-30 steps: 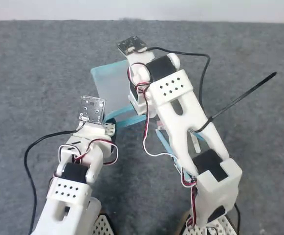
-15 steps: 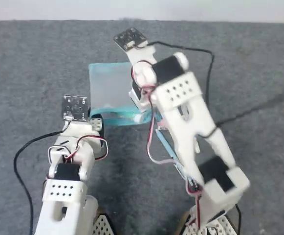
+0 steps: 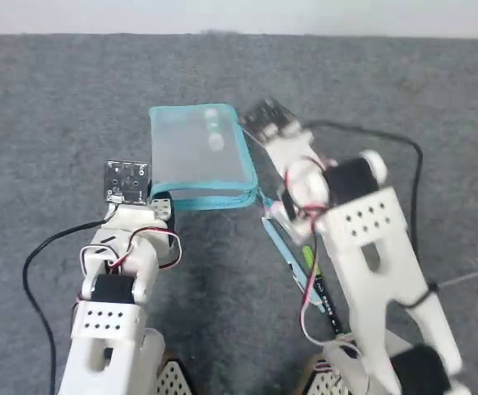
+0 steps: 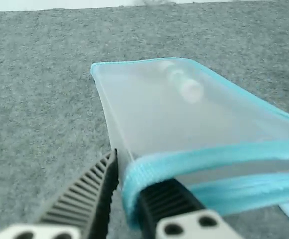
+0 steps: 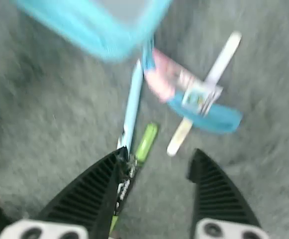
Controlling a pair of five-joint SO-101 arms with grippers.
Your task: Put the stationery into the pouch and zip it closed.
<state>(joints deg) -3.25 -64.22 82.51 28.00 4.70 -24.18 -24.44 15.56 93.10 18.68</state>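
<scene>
Translucent frosted plastic pouch (image 3: 196, 152) with turquoise zip trim lies flat on grey carpet-textured worktop (image 3: 58, 99), upper centre of high view. Pale small shapes show faintly through it. Left gripper (image 3: 166, 206) sits at pouch's lower-left corner, fingers (image 4: 97, 196) clamped on turquoise edge. Right gripper (image 5: 156, 164) has fingers spread apart, holding nothing, over loose stationery just beyond pouch's lower-right corner: slim light-blue pen (image 3: 281, 243), green-and-black pen (image 3: 308, 257), white stick (image 5: 209, 79), pink packet (image 5: 166, 74), blue flat item (image 5: 209, 118). Two pens lie side by side, slanting toward lower right of high view.
</scene>
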